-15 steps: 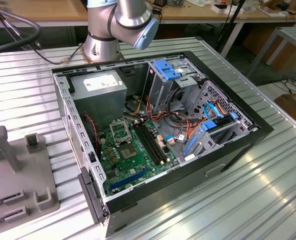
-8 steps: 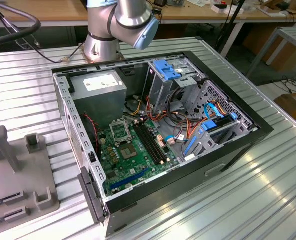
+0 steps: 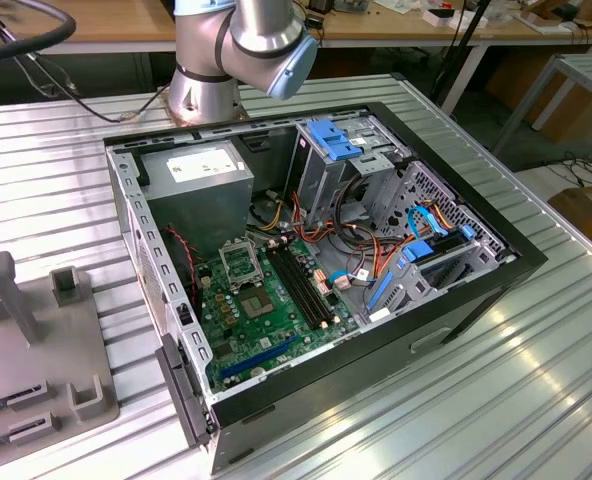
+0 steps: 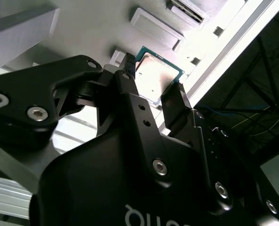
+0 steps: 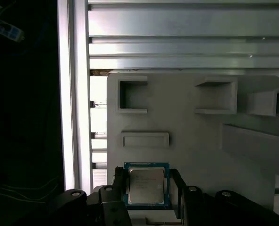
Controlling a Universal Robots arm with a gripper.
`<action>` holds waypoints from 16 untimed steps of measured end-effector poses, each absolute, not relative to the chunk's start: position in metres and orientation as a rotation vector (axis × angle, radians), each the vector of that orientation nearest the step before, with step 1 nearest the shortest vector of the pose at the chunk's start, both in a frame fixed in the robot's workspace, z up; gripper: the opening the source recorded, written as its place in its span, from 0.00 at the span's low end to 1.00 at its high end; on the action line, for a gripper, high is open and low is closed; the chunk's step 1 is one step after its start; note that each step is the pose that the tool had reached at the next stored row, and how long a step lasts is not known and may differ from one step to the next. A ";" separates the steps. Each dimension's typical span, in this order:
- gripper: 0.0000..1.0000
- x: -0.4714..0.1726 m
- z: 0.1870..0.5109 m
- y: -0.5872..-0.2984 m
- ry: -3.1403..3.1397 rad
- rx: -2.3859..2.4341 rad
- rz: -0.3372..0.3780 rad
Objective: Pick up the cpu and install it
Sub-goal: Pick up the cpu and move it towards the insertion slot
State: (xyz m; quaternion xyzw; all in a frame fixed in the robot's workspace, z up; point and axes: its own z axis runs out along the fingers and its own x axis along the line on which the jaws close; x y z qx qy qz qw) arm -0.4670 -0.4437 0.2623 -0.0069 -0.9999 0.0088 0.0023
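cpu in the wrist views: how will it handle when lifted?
Likely stiff and light: the cpu is a thin flat plate with a metal lid. The gripper meets only its narrow edges, so it could slip or tilt.

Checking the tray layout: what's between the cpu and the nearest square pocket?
A shallow rectangular slot in the gray tray, between cpu and square pocket, in the first wrist view.

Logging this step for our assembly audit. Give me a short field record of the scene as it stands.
gripper: shut on the cpu, fingers at two opposite edges
cpu: metal lid showing, over the gray tray
computer case: open, lying on the ribbed table
motherboard: exposed inside the case
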 end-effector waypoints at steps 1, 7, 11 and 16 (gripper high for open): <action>0.47 -0.467 0.264 -0.444 -3.137 -0.022 0.028; 0.47 -0.467 0.272 -0.444 -3.137 -0.022 0.028; 0.47 -0.467 0.279 -0.444 -3.137 -0.022 0.028; 0.47 -0.467 0.285 -0.444 -3.137 -0.022 0.028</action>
